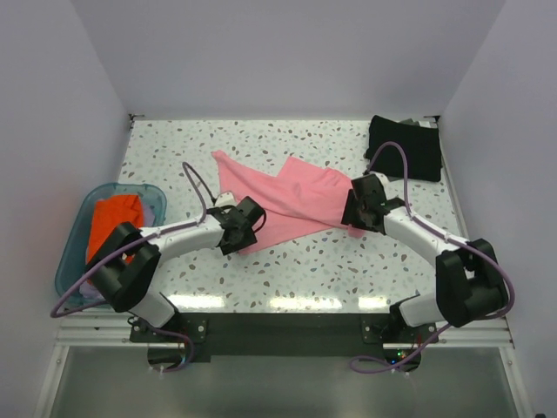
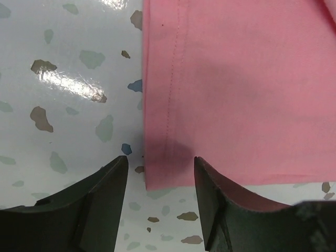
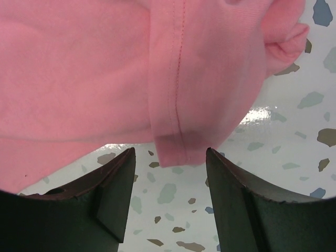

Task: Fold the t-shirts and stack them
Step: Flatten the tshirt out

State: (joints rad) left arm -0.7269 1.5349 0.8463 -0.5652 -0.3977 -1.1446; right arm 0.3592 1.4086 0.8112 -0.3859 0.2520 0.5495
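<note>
Pink shirt (image 1: 287, 205) lies rumpled mid-frame, with the black shirt (image 1: 403, 146) folded at upper right. I see my left gripper (image 2: 160, 178) and right gripper (image 3: 170, 168) both spread apart over pink hems.

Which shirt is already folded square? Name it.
The black t-shirt at the far right corner; the pink t-shirt lies spread and rumpled in the middle.

We count one salmon-pink soft cloth t-shirt (image 1: 291, 200), one black cloth shirt folded square (image 1: 405, 148), one translucent blue plastic tub (image 1: 71, 242), one orange cloth piece (image 1: 113, 222) inside it, two white-and-black robot arms (image 1: 178, 237) (image 1: 418, 231), one speckled stone-pattern table (image 1: 305, 270).
</note>
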